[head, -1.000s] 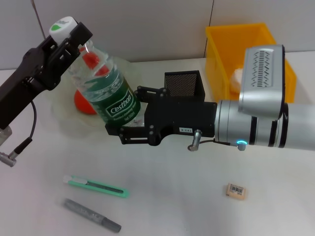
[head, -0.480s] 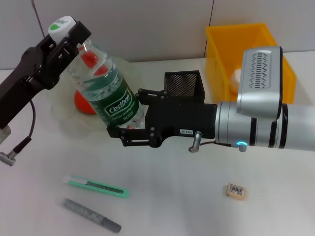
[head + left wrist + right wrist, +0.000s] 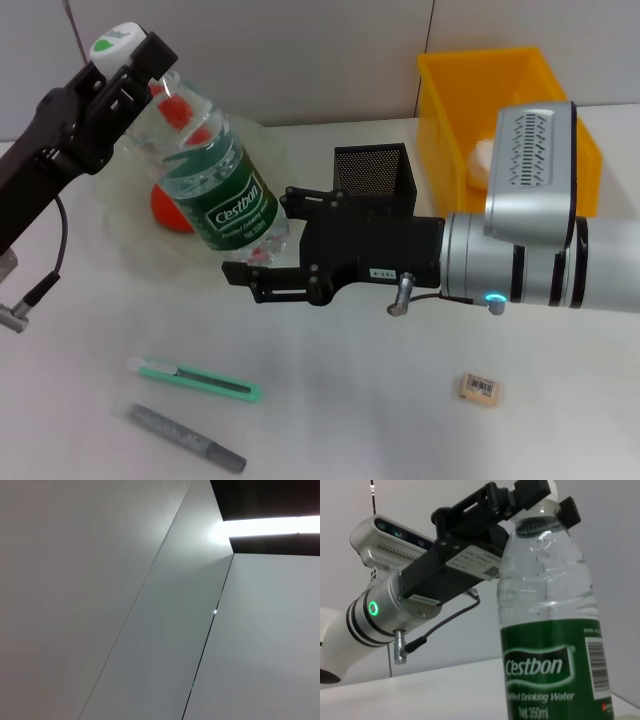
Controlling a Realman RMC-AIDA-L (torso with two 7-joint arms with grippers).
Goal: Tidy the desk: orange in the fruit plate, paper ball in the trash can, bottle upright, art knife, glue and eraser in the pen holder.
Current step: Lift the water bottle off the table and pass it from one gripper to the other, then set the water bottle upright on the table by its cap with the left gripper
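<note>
The bottle point(image 3: 218, 190), clamped at its cap by the left pincer point(image 3: 125, 62) and flanked near its base by the spread right pincer point(image 3: 262, 248), has swung nearer upright above the surface point(image 3: 350, 400), so standing it looks close.

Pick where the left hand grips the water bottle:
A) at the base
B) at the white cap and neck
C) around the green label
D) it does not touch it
B: the left hand clamps the water bottle at its white cap and neck, above the green label.
</note>
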